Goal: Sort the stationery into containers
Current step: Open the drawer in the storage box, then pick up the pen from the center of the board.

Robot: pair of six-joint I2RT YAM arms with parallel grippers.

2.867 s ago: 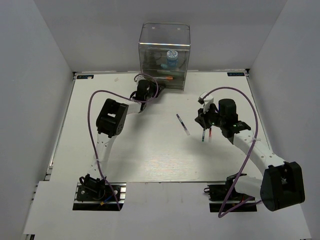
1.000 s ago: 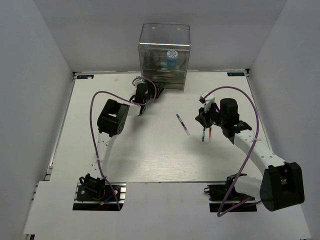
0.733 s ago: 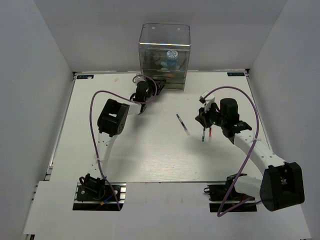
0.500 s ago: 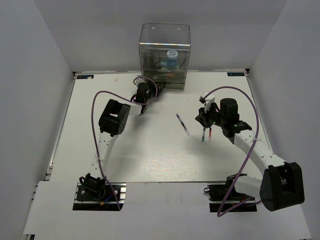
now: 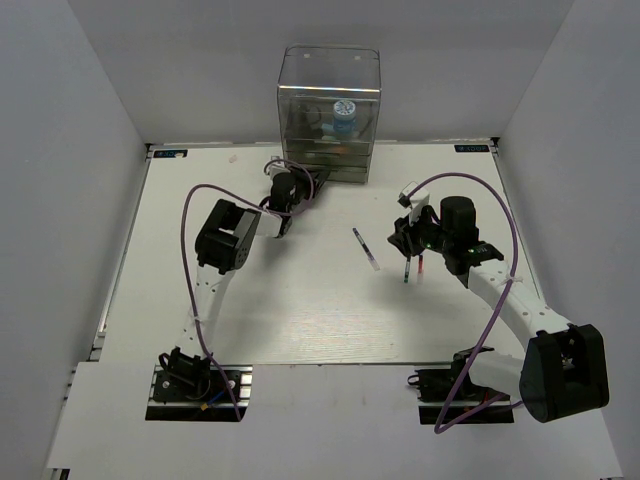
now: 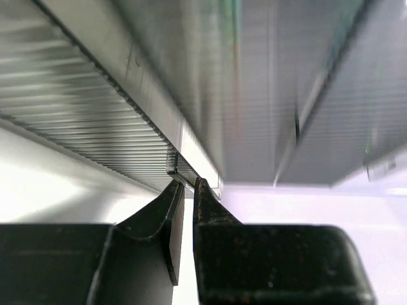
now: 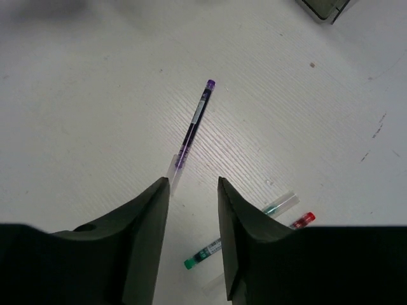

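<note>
Thin purple pen (image 7: 194, 124) flat on the white table (image 7: 76, 95), just ahead of the right gripper (image 7: 192, 184), clear end toward the gap between the fingertips, untouched. Further back, green pen (image 7: 202, 255) and red pen (image 7: 303, 220) side by side, beneath and outboard of the finger on the right of the wrist view, partly hidden by it. Right jaws parted to a moderate width, holding nothing, above the tabletop.

Round blue-and-white roll (image 5: 344, 113) inside the clear organiser (image 5: 329, 65), beyond the left gripper (image 6: 187, 184) and to its right. Left jaws narrowed to a slit, tips pinched on the small clear pull tab (image 6: 181, 167) of a ribbed grey drawer (image 6: 95, 121) at the organiser's base. Remainder of the organiser blurred at close range in the left wrist view, contents there not discernible. Looped purple cables (image 5: 190, 250) over both arms.
</note>
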